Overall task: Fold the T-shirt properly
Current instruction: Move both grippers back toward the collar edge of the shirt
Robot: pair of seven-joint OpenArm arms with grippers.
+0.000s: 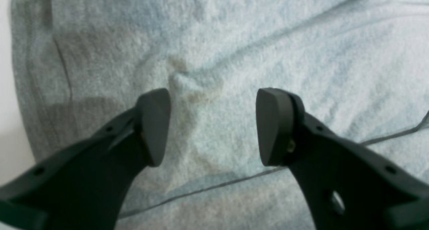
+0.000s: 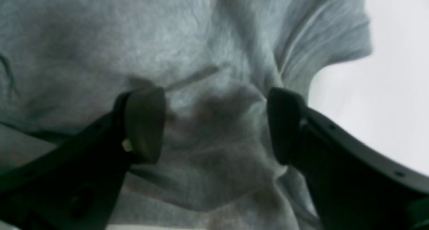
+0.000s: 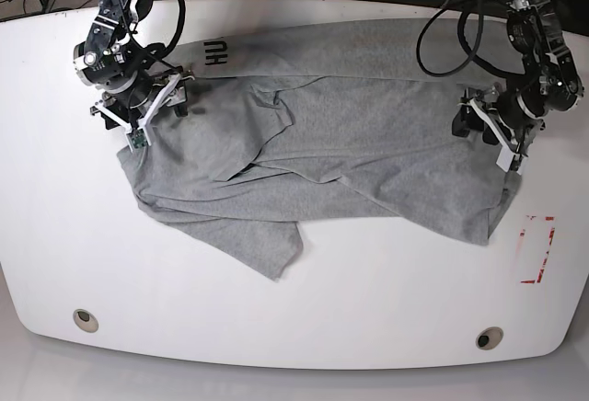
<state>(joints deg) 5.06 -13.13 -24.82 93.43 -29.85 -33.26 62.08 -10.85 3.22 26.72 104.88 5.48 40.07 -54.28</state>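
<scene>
Two tools sit at opposite ends of the T-shirt [image 3: 313, 157], which lies crumpled across the table [image 3: 386, 300]; bare table lies all around it. Left tool [image 1: 213, 126] and right tool [image 2: 216, 124] both gape wide, gripping nothing, poised just over grey cloth.

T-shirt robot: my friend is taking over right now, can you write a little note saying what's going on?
Left tool: open, holding nothing, right over the T-shirt at its end on the base view's right.
Right tool: open, holding nothing, over bunched cloth at the shirt's other end.
T-shirt: spread crumpled across the white table, part flipped over, a flap sticking toward the front edge, black letters near the back edge.
Done: no neat fold yet.
Left: grab the ends, smooth it flat, fold it properly.
</scene>
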